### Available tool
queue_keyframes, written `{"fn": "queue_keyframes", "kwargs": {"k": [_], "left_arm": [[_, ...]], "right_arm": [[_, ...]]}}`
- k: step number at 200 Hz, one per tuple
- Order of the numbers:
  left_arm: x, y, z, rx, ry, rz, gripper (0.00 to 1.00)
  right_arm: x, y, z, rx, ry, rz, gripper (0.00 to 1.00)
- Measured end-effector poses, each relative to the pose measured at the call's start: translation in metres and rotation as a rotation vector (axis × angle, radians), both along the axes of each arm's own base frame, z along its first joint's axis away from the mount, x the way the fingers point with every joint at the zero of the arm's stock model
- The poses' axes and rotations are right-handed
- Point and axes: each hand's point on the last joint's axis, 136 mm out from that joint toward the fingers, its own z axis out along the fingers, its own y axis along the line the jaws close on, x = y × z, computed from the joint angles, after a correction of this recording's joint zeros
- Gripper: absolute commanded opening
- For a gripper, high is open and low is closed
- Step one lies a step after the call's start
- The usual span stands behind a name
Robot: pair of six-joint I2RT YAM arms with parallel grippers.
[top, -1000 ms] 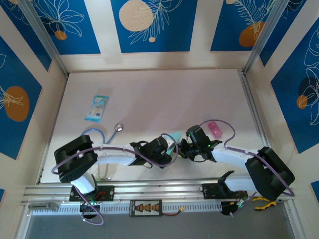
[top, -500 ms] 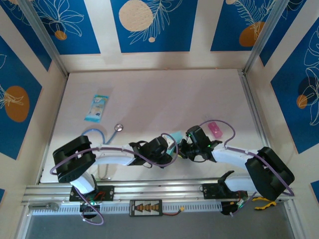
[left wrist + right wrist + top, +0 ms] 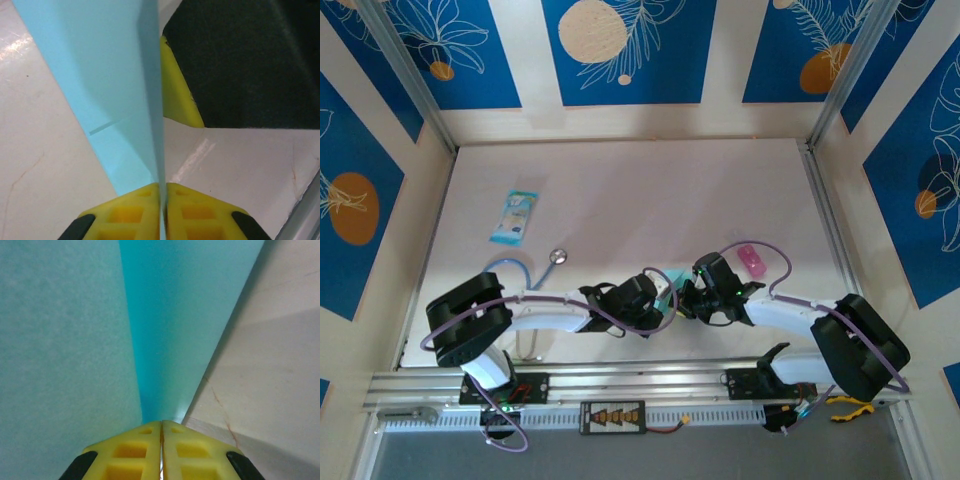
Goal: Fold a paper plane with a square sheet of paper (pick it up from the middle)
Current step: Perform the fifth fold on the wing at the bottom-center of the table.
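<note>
1. Blue-and-white packet (image 3: 514, 216) lies far left on the table (image 3: 620, 190).
2. Left gripper (image 3: 161, 187): yellow fingers (image 3: 130, 210) pinched shut on the paper (image 3: 115, 90).
3. Folded light-blue paper stands on edge between both grippers, near centre.
4. Right gripper (image 3: 161, 424) clamps it too.

Left pincer (image 3: 162, 187), right pincer (image 3: 161, 423): two. Paper (image 3: 100, 75), packet (image 3: 514, 216), pink item (image 3: 752, 261), stethoscope (image 3: 557, 256): one each.

The table (image 3: 650, 190) is being viewed from above and behind its near edge, looking down and far. The paper (image 3: 110, 80) is being viewed very closely by both wrist cameras, facing each other, and is being shared by all views.
</note>
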Motion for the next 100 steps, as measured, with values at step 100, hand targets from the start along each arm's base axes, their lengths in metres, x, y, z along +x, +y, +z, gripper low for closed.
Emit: {"fn": "queue_keyframes", "kwargs": {"k": [100], "left_arm": [[-0.002, -0.003, -0.02, 0.039, 0.041, -0.005, 0.05]], "right_arm": [[0.002, -0.008, 0.016, -0.011, -0.048, -0.025, 0.11]]}}
